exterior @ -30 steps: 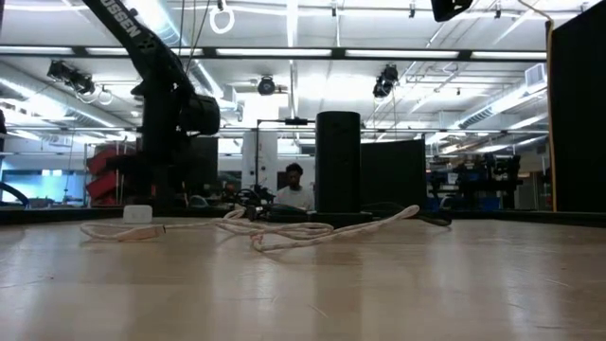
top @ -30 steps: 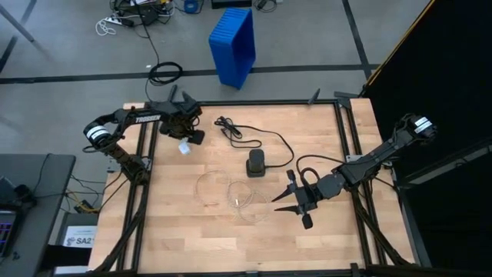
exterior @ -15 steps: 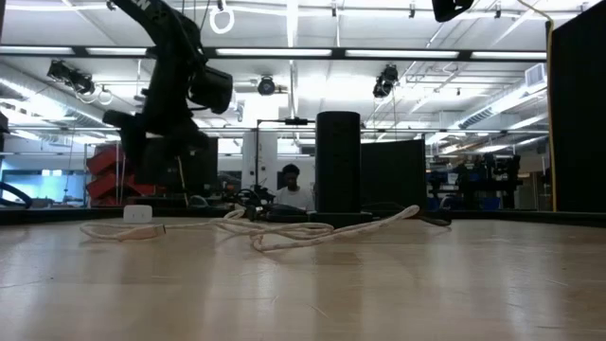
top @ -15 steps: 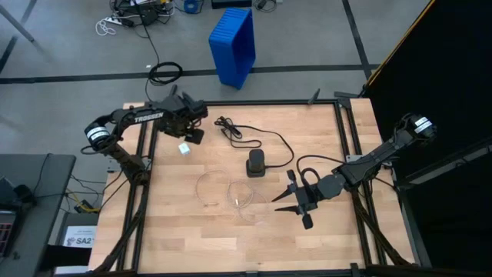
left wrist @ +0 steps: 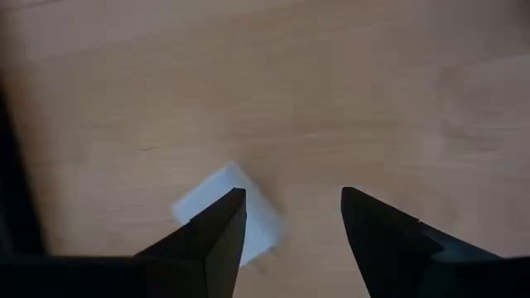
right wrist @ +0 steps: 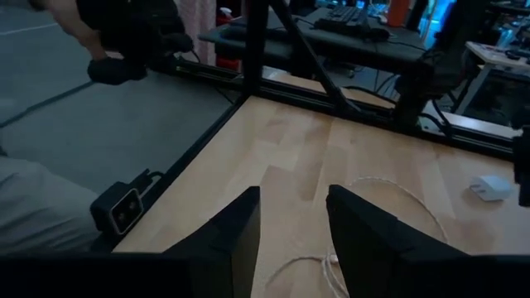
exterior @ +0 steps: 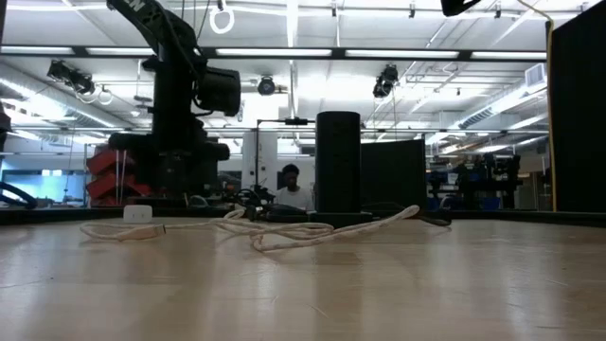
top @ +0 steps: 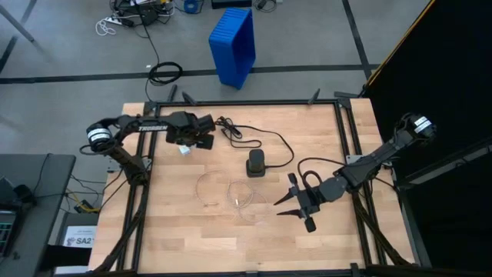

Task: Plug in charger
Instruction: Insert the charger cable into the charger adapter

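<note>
Currently left gripper, fingers apart, hangs off-centre over white charger block; closing now risks nudging it aside rather than gripping.

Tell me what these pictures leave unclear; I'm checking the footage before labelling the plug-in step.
- White charger: left wrist view, partly behind a finger of the open left gripper; prongs unseen.
- White cable: high view, too thin to make out its connector end.
- Black power block: low view, socket face not shown.
- Right gripper: no view shows whether anything lies between its fingers.
</note>
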Robot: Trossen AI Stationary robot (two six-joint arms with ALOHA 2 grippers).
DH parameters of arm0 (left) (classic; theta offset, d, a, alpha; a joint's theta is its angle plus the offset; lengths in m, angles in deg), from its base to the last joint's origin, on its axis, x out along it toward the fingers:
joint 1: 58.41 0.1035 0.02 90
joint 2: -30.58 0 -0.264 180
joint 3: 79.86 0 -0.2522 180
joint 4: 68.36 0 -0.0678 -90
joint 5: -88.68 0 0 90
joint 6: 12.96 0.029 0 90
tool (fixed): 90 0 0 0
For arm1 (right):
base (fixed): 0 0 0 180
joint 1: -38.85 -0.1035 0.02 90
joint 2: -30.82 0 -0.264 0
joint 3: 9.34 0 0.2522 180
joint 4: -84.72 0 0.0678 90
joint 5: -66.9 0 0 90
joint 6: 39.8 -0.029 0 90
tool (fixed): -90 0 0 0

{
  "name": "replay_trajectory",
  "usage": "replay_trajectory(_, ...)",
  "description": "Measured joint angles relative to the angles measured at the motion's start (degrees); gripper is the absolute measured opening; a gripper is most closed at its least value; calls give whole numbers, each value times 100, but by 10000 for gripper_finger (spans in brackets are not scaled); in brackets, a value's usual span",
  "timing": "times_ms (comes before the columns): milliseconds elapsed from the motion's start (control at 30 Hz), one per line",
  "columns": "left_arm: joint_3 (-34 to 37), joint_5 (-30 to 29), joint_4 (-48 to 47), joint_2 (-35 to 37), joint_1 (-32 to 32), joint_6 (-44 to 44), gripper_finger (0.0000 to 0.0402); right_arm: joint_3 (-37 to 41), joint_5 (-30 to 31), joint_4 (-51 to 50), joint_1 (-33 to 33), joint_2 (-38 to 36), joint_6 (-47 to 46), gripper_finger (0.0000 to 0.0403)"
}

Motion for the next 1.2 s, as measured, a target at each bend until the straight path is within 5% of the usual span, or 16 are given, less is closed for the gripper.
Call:
replay_trajectory(200, 320, -145, 21, 197, -432, -259, 183, 0, -2, 0, -196, 0, 108, 118)
replay_trajectory(533, 1719, -446, 956, 2175, -1333, -2190, 155, 0, 217, -26, -376, 0, 168, 117)
replay_trajectory(800, 1874, -710, 1448, 2391, -835, -1875, 158, 0, 239, 58, -343, 0, 105, 125)
replay_trajectory(1000, 1744, 408, 1072, 2391, -446, -1669, 209, 0, 234, 41, -420, 0, 102, 133)
replay_trajectory(1200, 1609, 87, 498, 2389, -142, -1735, 255, 0, 230, 3, -478, 0, 100, 140)
